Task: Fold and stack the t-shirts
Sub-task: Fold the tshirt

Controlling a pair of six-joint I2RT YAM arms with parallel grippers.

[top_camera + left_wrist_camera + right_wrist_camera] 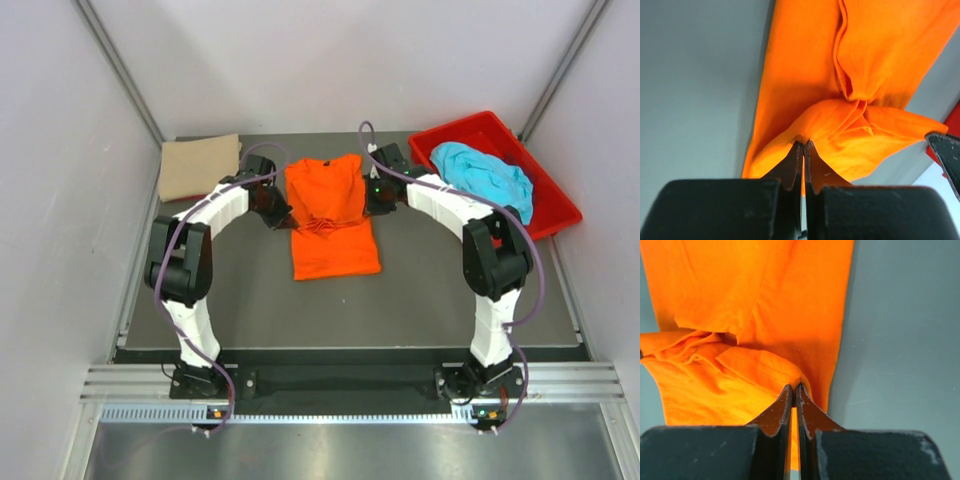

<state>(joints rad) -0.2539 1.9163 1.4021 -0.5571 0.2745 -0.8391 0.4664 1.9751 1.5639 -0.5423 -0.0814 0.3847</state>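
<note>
The orange t-shirt (330, 215) lies in the middle of the table, its middle lifted and bunched. My left gripper (276, 208) is shut on its left edge; the wrist view shows the pinched orange cloth (850, 100) at the tips of my left gripper (804, 144). My right gripper (376, 195) is shut on its right edge, with the cloth (760, 315) pinched at the tips of my right gripper (794, 387). The tan t-shirt (198, 166) lies folded at the far left. The turquoise t-shirt (485, 175) lies crumpled in the red bin (548, 216).
The red bin stands at the far right of the dark table (420, 290). White walls close in the left, right and far sides. The right gripper's finger (946, 155) shows at the right edge of the left wrist view.
</note>
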